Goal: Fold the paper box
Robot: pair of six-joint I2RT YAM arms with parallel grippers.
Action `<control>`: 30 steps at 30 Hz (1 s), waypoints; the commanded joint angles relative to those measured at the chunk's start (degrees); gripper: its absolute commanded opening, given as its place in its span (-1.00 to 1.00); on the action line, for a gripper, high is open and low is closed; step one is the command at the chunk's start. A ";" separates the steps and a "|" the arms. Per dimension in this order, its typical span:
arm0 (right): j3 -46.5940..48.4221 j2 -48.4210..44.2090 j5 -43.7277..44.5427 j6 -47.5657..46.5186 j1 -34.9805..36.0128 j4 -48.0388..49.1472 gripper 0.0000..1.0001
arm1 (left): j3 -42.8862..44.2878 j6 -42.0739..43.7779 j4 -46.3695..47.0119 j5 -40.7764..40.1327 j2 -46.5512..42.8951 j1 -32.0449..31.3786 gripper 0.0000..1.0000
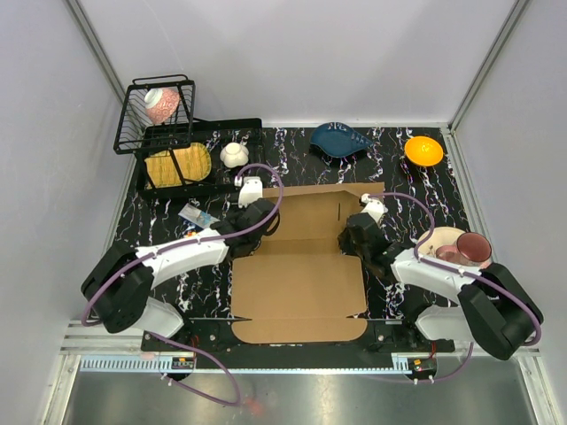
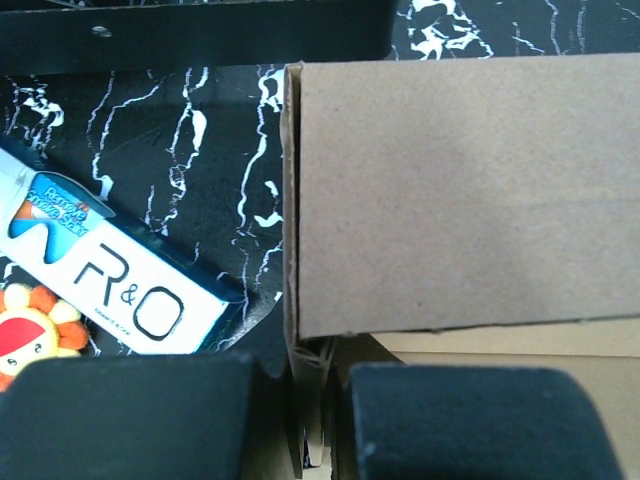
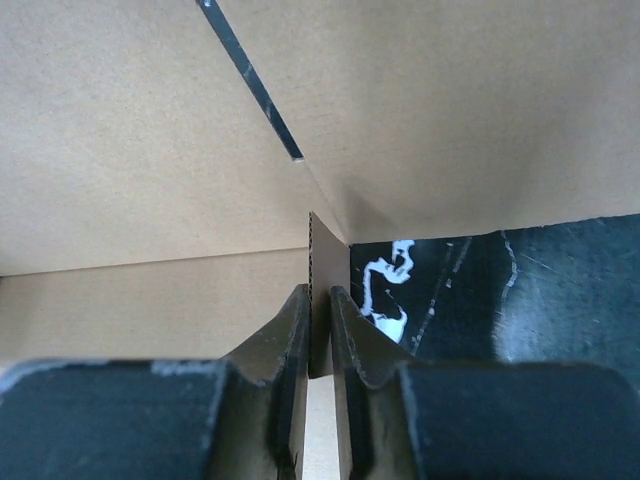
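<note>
Brown cardboard filled the middle of the black marbled table (image 1: pixel 399 177): the paper box (image 1: pixel 299 285) lay there mostly flat, its far panel looking tilted up between the two arms. Left gripper (image 2: pixel 310 400) was pinched tight on the thin left edge of that panel, with a white-and-blue R&O packet (image 2: pixel 130 285) lying just beside it on the table. Right gripper (image 3: pixel 320 325) was clamped on the corrugated edge at the box's right side, both fingers pressing the cardboard

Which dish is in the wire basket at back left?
The pink-and-white bowl; the yellow plate lies in the rack beside it, others on the table.
</note>
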 commanded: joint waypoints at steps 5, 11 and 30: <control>3.76 -2.94 4.49 -8.67 2.10 -7.41 -0.78 | 6.36 0.28 -6.26 11.06 3.32 -2.10 -1.00; 7.27 -0.14 8.09 -14.82 6.22 -9.79 -0.91 | 7.86 -0.51 -8.37 13.79 5.17 -2.19 -1.00; 17.12 15.95 17.06 -21.69 24.06 -15.69 -0.99 | 8.56 -1.65 -9.60 14.67 5.08 -2.19 -1.00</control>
